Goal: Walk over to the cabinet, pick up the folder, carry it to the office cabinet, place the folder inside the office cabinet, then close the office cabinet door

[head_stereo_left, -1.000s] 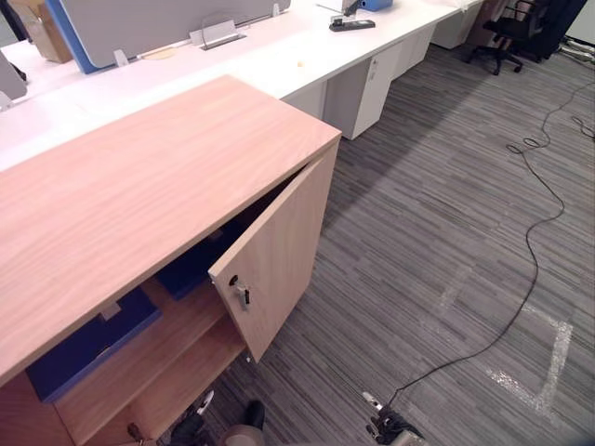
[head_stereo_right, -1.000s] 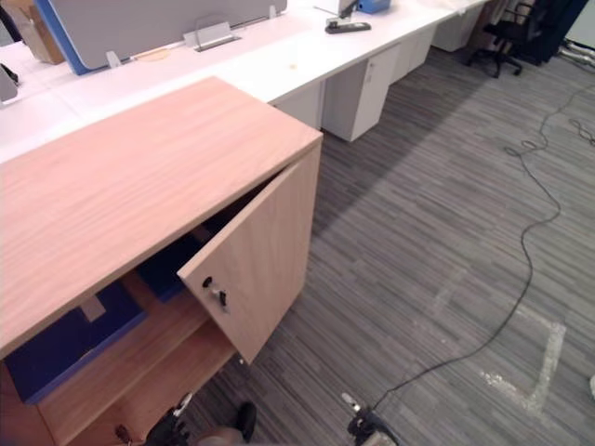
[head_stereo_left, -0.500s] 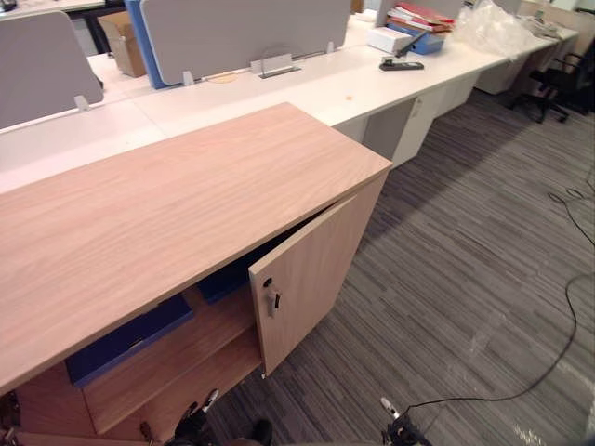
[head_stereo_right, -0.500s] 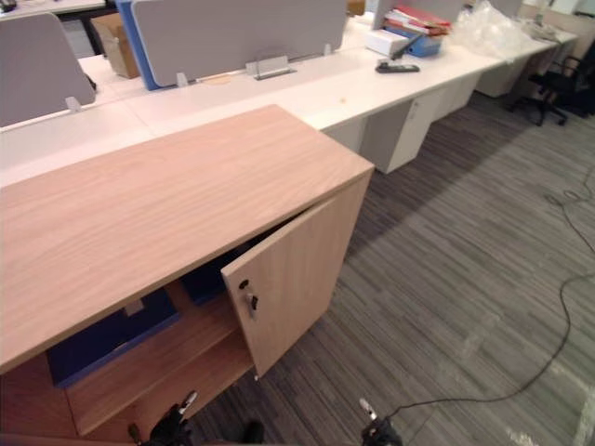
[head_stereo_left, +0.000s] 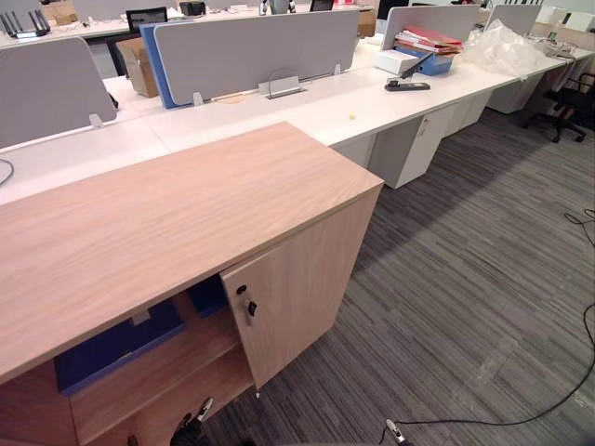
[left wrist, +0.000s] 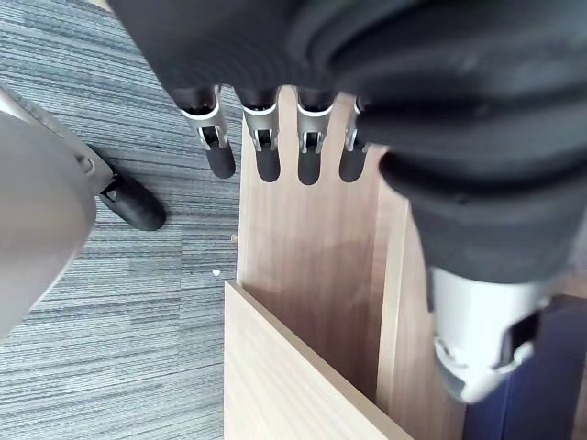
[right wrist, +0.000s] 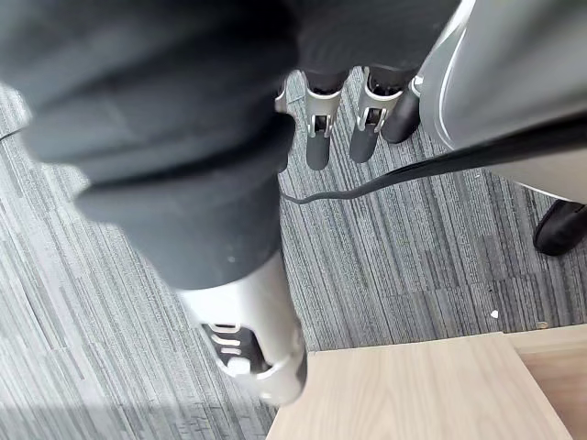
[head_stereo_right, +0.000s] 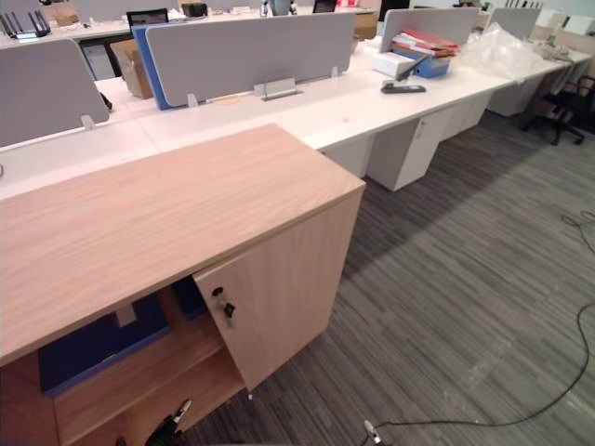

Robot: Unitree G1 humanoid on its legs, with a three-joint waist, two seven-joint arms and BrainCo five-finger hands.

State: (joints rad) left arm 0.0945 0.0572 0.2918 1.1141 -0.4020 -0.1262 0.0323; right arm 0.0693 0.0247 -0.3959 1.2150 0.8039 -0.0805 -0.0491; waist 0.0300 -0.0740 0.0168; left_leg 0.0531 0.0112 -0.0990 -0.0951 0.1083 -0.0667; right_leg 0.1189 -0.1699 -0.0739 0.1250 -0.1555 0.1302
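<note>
Since a second ago the door (head_stereo_left: 299, 288) has swung in. It stood well out from the office cabinet (head_stereo_left: 186, 209) and now lies almost flat with the cabinet front, only its free left edge a little proud. Your head camera has also tipped up, so more of the room shows at the top of the frame.

The door's lower corner hangs just over the carpet (head_stereo_left: 465, 279). That carpet lies open through the right and lower right of the frame, up to the white tabletop (head_stereo_left: 307, 102) behind the cabinet. A key (head_stereo_left: 248, 308) sticks out near the door's free edge.

At lower left the cabinet's left half stands open. The blue folder (head_stereo_left: 110, 346) lies flat there on the upper shelf, a dark-blue slab. It has a small pale label (head_stereo_left: 140, 318) on its top face, too small to read. A second dark-blue thing (head_stereo_left: 208, 295) sits just beside it, partly behind the door.

At upper right, a stack of red and blue folders (head_stereo_left: 423, 46) rests on the tabletop.

Your left robot hand (left wrist: 268, 147) hangs with straight fingers, holding nothing, over the cabinet's wood. Your right robot hand (right wrist: 318, 137) hangs the same way, empty, over the carpet.
</note>
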